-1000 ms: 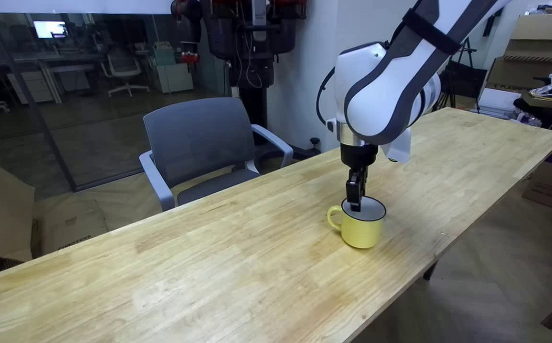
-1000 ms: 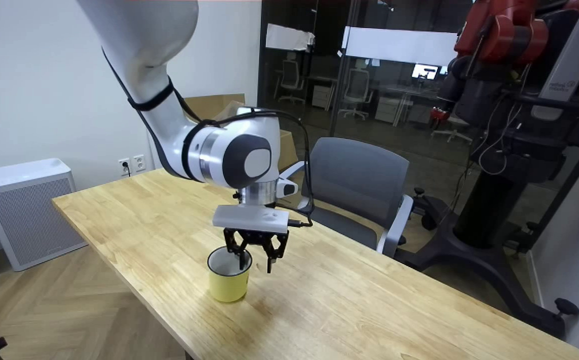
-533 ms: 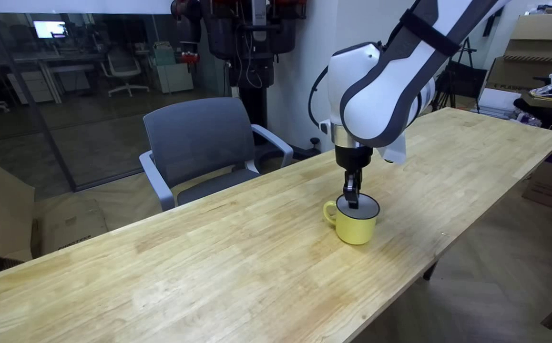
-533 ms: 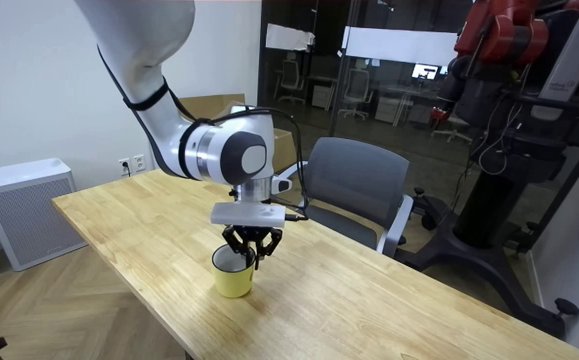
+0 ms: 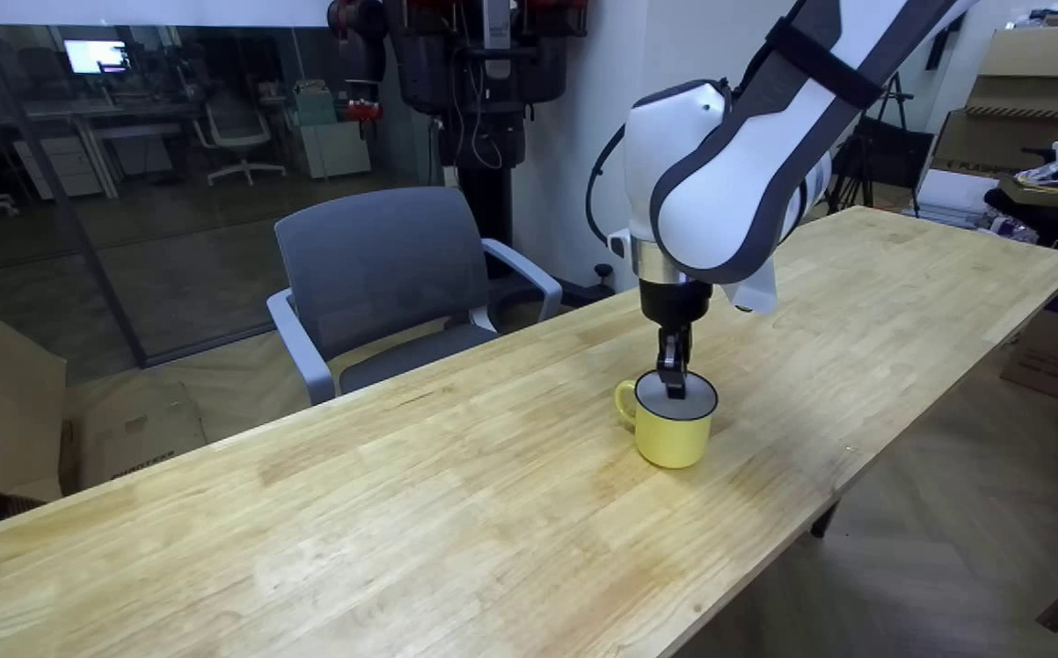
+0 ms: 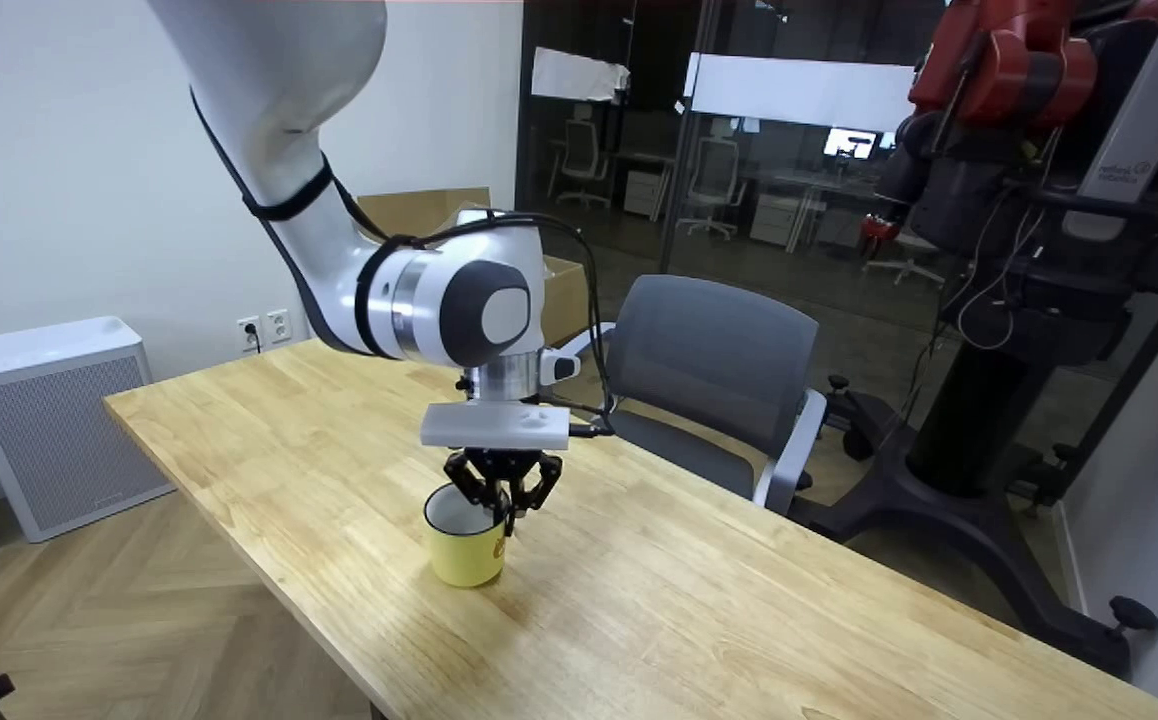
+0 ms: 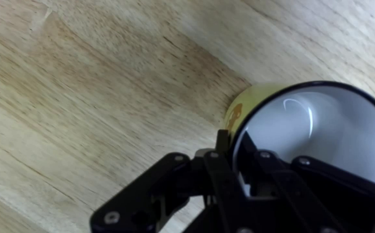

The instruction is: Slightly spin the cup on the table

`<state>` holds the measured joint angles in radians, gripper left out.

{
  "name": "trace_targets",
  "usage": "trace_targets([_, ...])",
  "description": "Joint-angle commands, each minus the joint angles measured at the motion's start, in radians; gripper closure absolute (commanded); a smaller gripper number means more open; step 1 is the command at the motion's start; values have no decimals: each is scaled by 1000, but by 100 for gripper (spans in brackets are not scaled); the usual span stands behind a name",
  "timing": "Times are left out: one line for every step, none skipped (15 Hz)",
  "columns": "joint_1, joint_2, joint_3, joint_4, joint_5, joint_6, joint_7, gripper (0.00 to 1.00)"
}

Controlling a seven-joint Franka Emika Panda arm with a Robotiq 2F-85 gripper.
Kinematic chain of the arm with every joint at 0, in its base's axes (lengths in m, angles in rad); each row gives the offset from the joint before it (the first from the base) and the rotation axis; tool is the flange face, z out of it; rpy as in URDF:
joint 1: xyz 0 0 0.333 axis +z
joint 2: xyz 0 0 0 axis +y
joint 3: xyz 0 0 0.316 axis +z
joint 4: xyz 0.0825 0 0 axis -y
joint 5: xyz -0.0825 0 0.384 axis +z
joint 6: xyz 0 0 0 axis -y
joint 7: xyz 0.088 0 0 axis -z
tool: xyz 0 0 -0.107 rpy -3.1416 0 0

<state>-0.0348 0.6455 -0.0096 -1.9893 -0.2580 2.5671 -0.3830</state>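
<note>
The yellow cup [image 5: 672, 443], white inside with a dark rim, stands on the light wood table [image 5: 355, 512]; its handle points away from the table's near edge in that exterior view. My gripper [image 6: 503, 516] comes down from above and is shut on the cup's wall. In the wrist view one finger lies inside the cup [image 7: 333, 129] and the other outside, with the rim between the fingertips of the gripper [image 7: 234, 139]. An orange mark shows on the outer wall beside the outside finger. The handle is hidden in the wrist view.
A grey office chair [image 5: 383, 274] stands along the far side of the table. A second, red and black robot [image 6: 1019, 250] is behind it. Cardboard boxes [image 5: 4, 402] lie on the floor past the table's end. A cable [image 6: 594, 300] hangs beside the arm.
The fingers have come together on the cup's wall. Arm and cup have shifted a little toward the chair side, and more of the cup's orange mark now shows in an exterior view.
</note>
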Motion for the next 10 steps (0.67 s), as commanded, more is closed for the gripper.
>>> trace_targets([-4,-7,7,5,40,14,83,97])
trace_targets([-5,-5,6,19,70,0,117,97])
trace_targets([-8,-2,7,32,97,-18,140,97])
trace_targets([-11,5,3,49,119,-24,163,97])
trace_targets([-13,13,-4,66,139,-30,187,97])
trace_targets([-14,18,-10,79,158,-35,214,97])
trace_targets([-16,25,-17,94,176,-35,240,97])
trace_targets([-22,33,-23,112,194,-40,261,97])
trace_targets([-28,40,-30,129,210,-47,282,97])
trace_targets([-34,47,-37,147,227,-56,303,97])
